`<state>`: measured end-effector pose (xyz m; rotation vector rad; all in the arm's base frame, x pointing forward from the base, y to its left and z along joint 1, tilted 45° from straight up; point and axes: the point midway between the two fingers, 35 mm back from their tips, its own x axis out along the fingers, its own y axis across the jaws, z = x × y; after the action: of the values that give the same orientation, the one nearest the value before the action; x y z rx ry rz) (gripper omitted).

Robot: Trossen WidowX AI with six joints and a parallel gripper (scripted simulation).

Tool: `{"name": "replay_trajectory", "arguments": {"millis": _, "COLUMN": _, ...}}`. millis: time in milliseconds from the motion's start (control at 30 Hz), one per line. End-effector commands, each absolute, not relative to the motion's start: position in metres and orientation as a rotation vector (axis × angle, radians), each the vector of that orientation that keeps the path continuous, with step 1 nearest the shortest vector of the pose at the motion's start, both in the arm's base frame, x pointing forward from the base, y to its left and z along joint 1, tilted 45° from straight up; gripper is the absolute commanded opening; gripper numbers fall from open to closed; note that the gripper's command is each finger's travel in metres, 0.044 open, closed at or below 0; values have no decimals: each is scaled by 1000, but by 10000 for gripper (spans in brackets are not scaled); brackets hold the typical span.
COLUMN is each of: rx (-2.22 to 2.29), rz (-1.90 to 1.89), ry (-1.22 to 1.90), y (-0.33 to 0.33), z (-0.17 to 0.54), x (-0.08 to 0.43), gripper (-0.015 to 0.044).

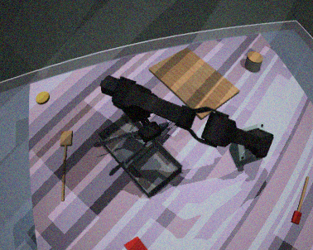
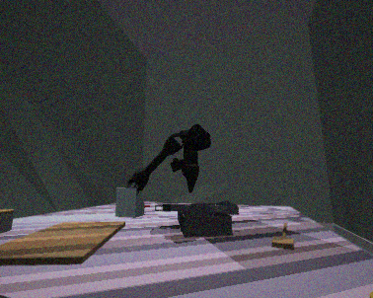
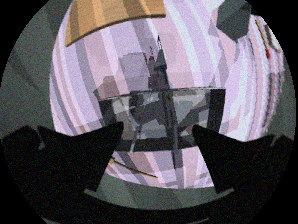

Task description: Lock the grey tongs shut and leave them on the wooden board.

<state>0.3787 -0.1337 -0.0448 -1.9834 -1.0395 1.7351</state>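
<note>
The grey tongs (image 1: 114, 170) (image 3: 172, 131) lie across the dark roasting tin (image 1: 166, 185) (image 3: 217, 111), their legs spread apart. In the wrist view their narrow joined end points up the picture, past the tin's far wall, and one leg crosses the near wall. My gripper (image 2: 190, 189) (image 3: 158, 127) is open and empty above the tin, pointing down; in the wrist view a tongs leg shows below, between the fingertips. The arm hides part of the tongs in the top view. The wooden board (image 1: 193, 79) (image 2: 62, 242) (image 3: 115, 15) lies apart from the tin and bears no tongs.
A grey block (image 1: 240, 156) (image 2: 129, 203) (image 3: 234, 21) stands by the arm's base. A wood-topped cylinder (image 1: 253, 62) (image 2: 0, 222) stands beyond the board. A wooden-headed tool (image 1: 66, 138) (image 2: 283, 243), a yellow disc (image 1: 42, 98), a red-headed tool (image 1: 296, 217) and a red piece (image 1: 136, 244) lie around.
</note>
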Motion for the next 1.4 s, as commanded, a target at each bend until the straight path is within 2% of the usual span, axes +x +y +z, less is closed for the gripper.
{"name": "replay_trajectory", "arguments": {"millis": 0, "rx": -1982, "rz": 1729, "ry": -1036, "y": -131, "z": -46, "x": 379, "gripper": 440}}
{"name": "replay_trajectory", "arguments": {"millis": 1367, "rx": -1983, "rz": 1727, "ry": -1036, "y": -85, "z": -95, "x": 383, "gripper": 440}}
